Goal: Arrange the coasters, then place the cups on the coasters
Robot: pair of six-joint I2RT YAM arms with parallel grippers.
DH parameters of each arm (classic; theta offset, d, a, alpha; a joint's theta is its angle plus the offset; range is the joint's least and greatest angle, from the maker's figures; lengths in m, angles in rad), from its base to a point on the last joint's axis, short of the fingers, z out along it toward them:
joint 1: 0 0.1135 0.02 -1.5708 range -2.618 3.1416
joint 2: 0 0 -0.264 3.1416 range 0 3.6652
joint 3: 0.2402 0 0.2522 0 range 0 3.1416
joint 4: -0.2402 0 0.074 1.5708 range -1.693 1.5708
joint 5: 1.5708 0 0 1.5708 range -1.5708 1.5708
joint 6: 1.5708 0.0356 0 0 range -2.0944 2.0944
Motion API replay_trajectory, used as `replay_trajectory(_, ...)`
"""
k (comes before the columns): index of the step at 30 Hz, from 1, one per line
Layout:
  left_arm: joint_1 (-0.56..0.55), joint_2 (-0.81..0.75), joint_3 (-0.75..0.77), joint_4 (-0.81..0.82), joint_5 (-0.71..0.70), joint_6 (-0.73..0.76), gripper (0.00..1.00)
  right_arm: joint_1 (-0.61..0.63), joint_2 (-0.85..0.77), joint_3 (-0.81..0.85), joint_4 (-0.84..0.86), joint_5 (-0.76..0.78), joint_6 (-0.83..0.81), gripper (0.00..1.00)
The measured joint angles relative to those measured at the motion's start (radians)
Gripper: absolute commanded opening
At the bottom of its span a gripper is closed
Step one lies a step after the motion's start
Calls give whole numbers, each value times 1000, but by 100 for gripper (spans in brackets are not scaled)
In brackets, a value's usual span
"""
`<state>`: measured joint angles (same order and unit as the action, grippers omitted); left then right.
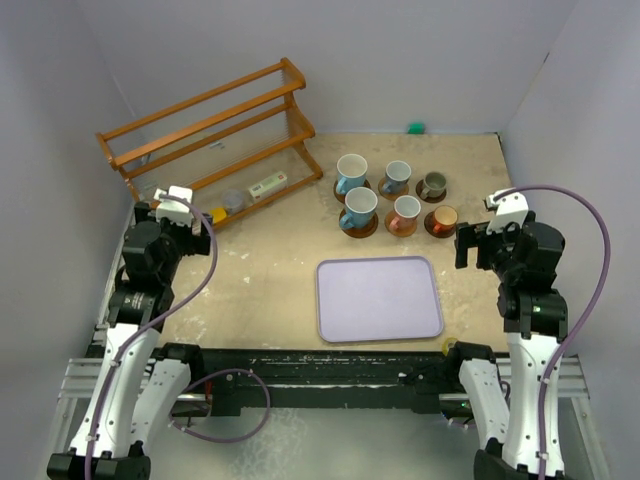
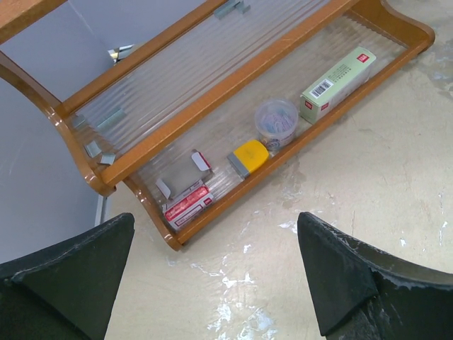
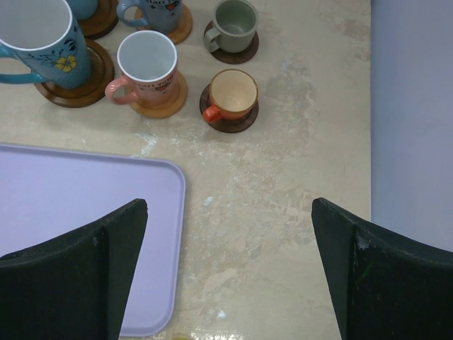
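Between the jaws of the left arm (image 1: 150, 262) nothing is held. They stand wide released, and the two dark fingers (image 2: 65, 283) hang above the bare bench (image 1: 260, 270). Just ahead of these jaws stands the wooden rack (image 2: 212, 103). On its lowest shelf, from left to right as the jaws face it, lie a red-and-white box (image 2: 187, 205), a small yellow item (image 2: 250, 157), a clear round tub (image 2: 276, 122) and a long green-and-white box (image 2: 337, 83).

The jaws of the right arm (image 1: 525, 260) are released wide too and grasp nothing; they are also above the bench. Below them and to their left lies a corner of the lavender tray (image 3: 78, 205), flat on the bench. Further ahead and to the left, well apart from these jaws, are the cups (image 1: 397, 175), six of them in two rows of three. Each one stands upright on its own coaster (image 1: 362, 229).

Nearest to the right jaws is the small cup with the orange handle (image 3: 231, 94), on a dark coaster (image 3: 228, 127). To its left is a pink-handled cup (image 3: 146, 60) on a lighter coaster (image 3: 168, 106), then a tall blue-and-white cup (image 3: 39, 42). Behind the small cup stands the grey-olive cup (image 3: 235, 23). From the left jaws all the cups are well apart, to the right.
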<state>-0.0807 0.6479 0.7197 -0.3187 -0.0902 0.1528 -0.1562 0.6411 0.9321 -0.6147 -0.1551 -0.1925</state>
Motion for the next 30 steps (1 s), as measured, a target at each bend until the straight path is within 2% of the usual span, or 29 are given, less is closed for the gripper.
replay_trajectory(13,10,-97,0,-22,11,0,94,0,8,-2,-1,-2,-11,100)
replay_trajectory(30,22,-104,0,-23,27,-3,94,0,15,-3,-1,-15,-18,100)
